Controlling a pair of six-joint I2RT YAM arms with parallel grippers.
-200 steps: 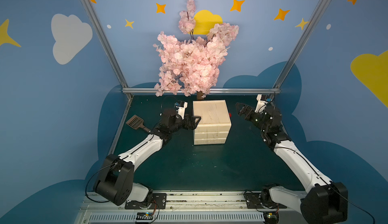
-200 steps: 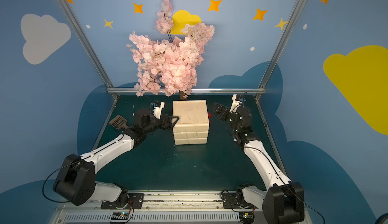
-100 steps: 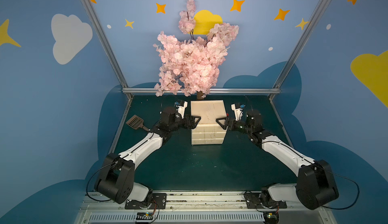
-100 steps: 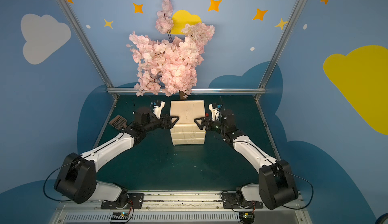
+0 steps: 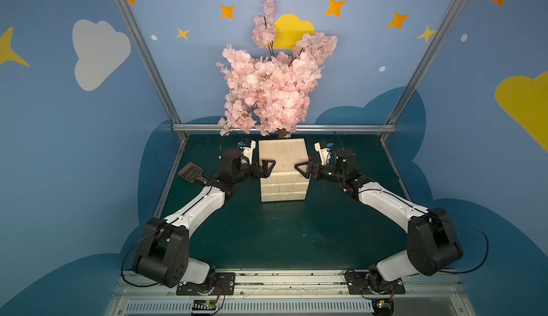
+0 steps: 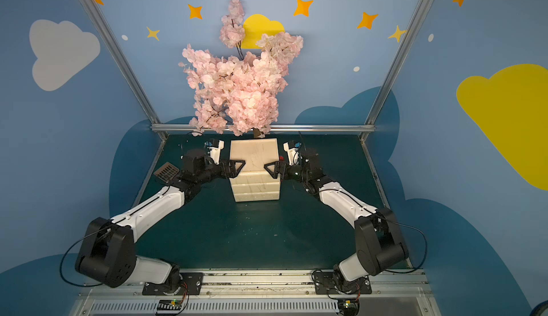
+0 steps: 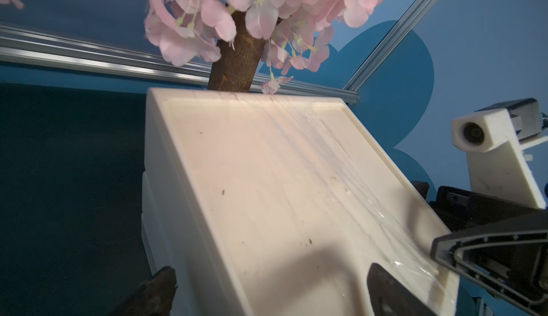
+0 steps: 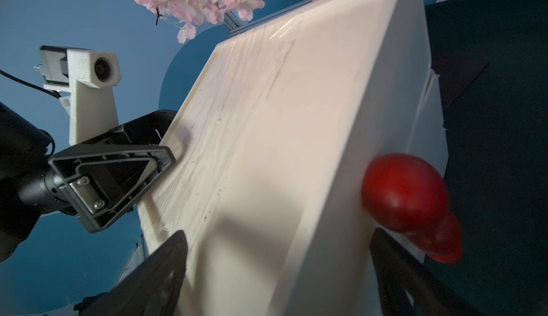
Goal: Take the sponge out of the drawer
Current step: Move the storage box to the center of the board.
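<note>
Our right pincer [image 5: 301, 170] stands wide open and empty, its jaws straddling the upper right edge of the drawer unit [image 5: 281, 157]; the red knob [image 8: 404, 191] sits just beside one finger, on the unit's right face, so this arm is the nearer; our left pincer [image 5: 267, 168], equally wide and empty, hangs at the opposite edge; we see no sponge; the unit looks shut, so we judge it lies inside, and the pull should run rightward.
</note>
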